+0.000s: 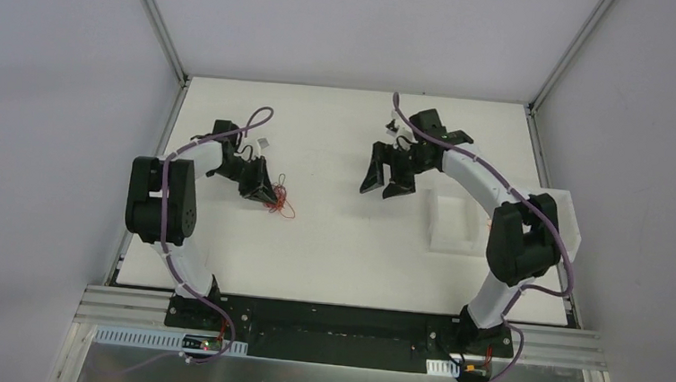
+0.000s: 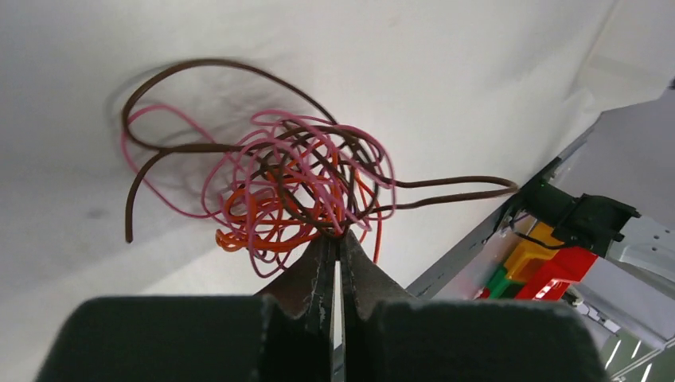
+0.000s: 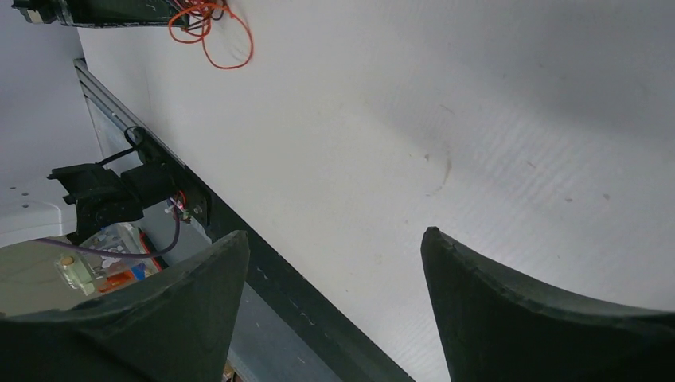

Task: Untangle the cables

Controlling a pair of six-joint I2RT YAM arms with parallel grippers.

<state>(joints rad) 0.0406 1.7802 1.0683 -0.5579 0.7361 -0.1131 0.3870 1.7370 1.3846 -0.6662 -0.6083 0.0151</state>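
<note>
The cables (image 2: 294, 183) are a small wad of thin orange, pink and dark brown wires. In the top view the cables (image 1: 280, 201) lie on the left half of the white table. My left gripper (image 1: 268, 195) is shut on strands at the wad's near edge; in the left wrist view my left gripper (image 2: 338, 236) pinches them at its tips. A loose brown end sticks out left and a brown loop right. My right gripper (image 1: 385, 187) is open and empty over the table's far middle, well apart from the wad. In the right wrist view the right gripper (image 3: 334, 235) shows wide jaws and the cables (image 3: 208, 32) far off.
A white open box (image 1: 458, 219) stands on the right side of the table (image 1: 348, 255) beside the right arm. The table's near edge meets a black and aluminium frame (image 1: 334, 326). White walls close in at the left, back and right.
</note>
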